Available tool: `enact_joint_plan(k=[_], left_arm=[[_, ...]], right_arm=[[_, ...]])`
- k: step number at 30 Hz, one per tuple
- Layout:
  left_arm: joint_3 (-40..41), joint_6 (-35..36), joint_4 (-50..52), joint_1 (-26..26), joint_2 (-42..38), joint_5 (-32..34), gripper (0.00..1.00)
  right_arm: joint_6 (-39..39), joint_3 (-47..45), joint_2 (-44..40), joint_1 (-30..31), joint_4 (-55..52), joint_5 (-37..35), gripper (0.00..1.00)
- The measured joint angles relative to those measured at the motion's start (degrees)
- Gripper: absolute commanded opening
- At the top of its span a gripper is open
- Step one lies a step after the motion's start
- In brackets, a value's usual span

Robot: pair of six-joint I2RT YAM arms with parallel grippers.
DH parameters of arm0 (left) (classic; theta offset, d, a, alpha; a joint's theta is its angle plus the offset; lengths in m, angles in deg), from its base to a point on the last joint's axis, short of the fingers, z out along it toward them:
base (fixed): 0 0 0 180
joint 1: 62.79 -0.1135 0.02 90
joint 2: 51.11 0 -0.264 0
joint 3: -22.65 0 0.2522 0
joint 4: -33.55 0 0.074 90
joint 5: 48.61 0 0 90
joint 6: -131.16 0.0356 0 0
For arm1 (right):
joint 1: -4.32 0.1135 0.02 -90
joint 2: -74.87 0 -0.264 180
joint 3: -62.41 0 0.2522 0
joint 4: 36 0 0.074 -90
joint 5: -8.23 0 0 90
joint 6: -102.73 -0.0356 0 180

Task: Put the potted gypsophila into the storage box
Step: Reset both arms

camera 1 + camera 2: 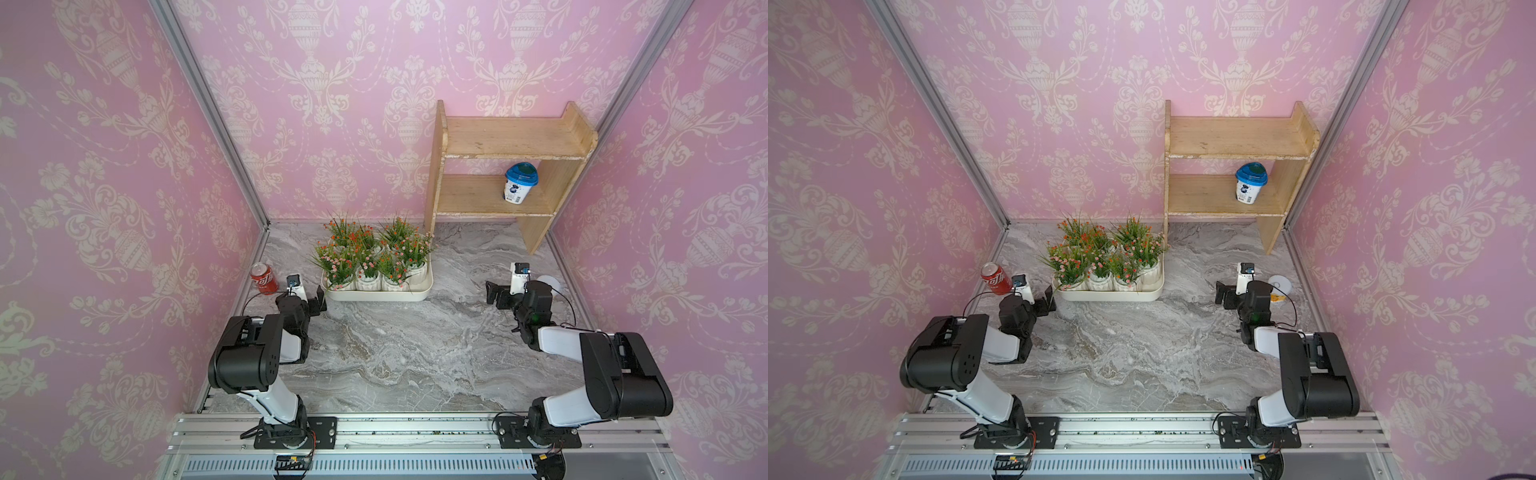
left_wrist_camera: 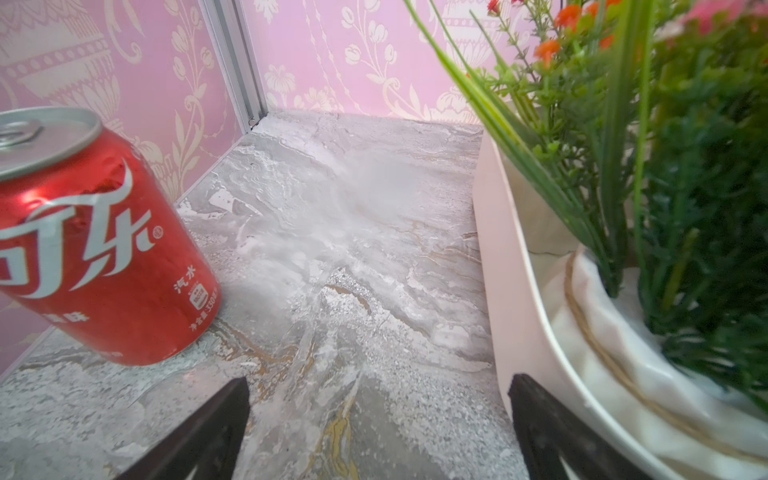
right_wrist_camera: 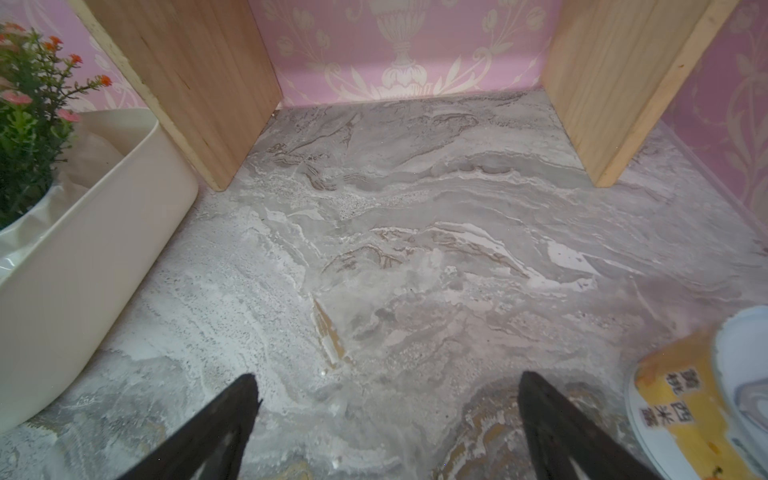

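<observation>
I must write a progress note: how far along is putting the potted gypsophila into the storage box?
Done: the potted gypsophila stand crowded inside the storage box; no pot shows on the marble table outside it. In hand: nothing; the left gripper and the right gripper are open and empty. Left: seemingly nothing, though leaves hide the back pots from exact counting.

The potted gypsophila (image 1: pixel 370 257) stand in the storage box (image 1: pixel 378 296), a can (image 1: pixel 264 278) left, a shelf (image 1: pixel 511 145) behind right.
</observation>
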Motion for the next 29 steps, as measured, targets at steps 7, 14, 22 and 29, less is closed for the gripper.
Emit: enact_joint_plan(k=[7,14,22,29], left_arm=[[-2.51,0.17,3.87,0.31,0.0,-0.9,0.99],[-2.6,0.22,5.16,0.37,0.0,-1.07,0.99],[-2.6,0.42,5.81,0.35,0.0,-1.75,0.99],[-2.6,0.44,6.14,0.35,0.0,-1.88,0.99]], right_arm=[[1.03,-0.02,0.35,0.17,0.55,1.33,1.0],[1.2,-0.02,0.35,0.28,1.09,1.33,1.0],[1.22,-0.02,0.35,0.39,1.29,1.31,1.0],[1.22,-0.02,0.35,0.39,1.29,1.33,1.0]])
